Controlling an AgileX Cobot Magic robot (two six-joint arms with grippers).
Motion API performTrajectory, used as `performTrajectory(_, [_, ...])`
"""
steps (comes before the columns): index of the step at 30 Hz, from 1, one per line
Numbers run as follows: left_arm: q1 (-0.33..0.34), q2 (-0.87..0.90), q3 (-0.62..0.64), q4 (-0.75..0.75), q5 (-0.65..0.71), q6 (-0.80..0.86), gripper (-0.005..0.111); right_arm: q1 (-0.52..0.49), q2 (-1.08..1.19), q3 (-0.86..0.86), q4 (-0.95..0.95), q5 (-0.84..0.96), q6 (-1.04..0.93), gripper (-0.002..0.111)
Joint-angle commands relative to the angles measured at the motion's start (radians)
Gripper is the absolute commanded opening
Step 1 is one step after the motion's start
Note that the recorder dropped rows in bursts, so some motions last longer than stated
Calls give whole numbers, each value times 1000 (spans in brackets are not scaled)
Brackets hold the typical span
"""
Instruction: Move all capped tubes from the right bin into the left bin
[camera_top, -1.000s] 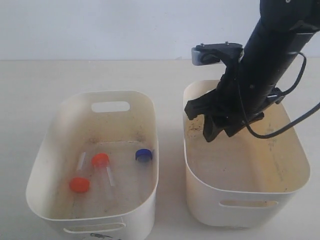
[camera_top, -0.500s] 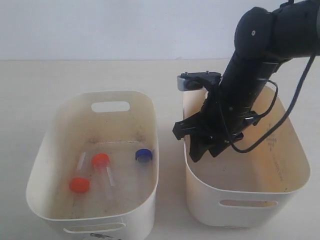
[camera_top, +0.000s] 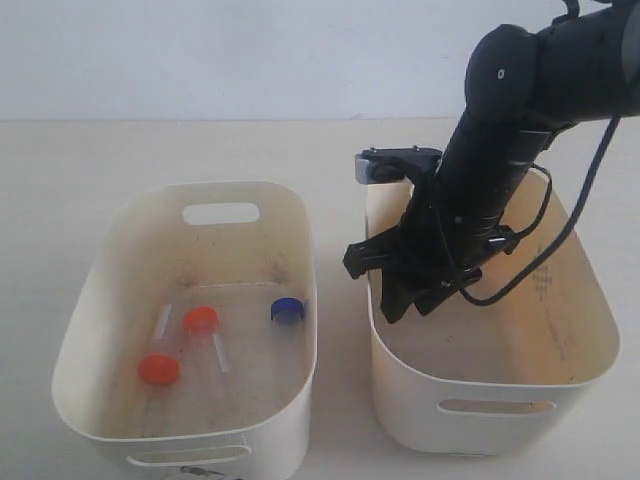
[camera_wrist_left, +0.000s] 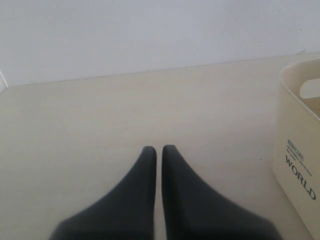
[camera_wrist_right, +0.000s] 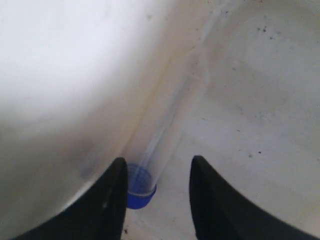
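In the right wrist view a clear tube with a dark blue cap (camera_wrist_right: 161, 140) lies on the right bin's floor (camera_wrist_right: 260, 100), against its side wall. My right gripper (camera_wrist_right: 159, 160) is open and straddles the tube's cap end, one finger close beside the cap. In the exterior view the right gripper (camera_top: 375, 287) reaches down inside the right bin (camera_top: 600, 335) by its left wall, where that tube is hidden. The left bin (camera_top: 120, 222) holds two orange-capped tubes (camera_top: 159, 369) (camera_top: 200, 320) and one blue-capped tube (camera_top: 287, 309). My left gripper (camera_wrist_left: 158, 148) is shut and empty over bare table.
A cream tub wall with dark lettering (camera_wrist_left: 296, 150) stands beside the left gripper in the left wrist view. The two bins sit side by side with a narrow gap between them. The right arm's cable (camera_top: 560, 235) hangs over the right bin.
The right arm has swung left and lowered into the right bin toward its left wall. It is still moving slowly. The tubes in the left bin have not moved.
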Motion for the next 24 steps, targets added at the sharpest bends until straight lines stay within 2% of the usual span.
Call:
performTrajectory(1, [1, -2, -4, -7, -15, -12, 4, -8, -50, 2, -8, 18, 33, 30])
performTrajectory(8, [1, -2, -4, -7, -15, -12, 4, -65, -65, 133, 64, -54, 30, 31])
performTrajectory(14, [1, -2, -4, -7, -15, -12, 4, -65, -65, 224, 190, -128, -51, 31])
performTrajectory(24, [1, -2, -4, -7, -15, -12, 4, -65, -65, 238, 234, -237, -90, 31])
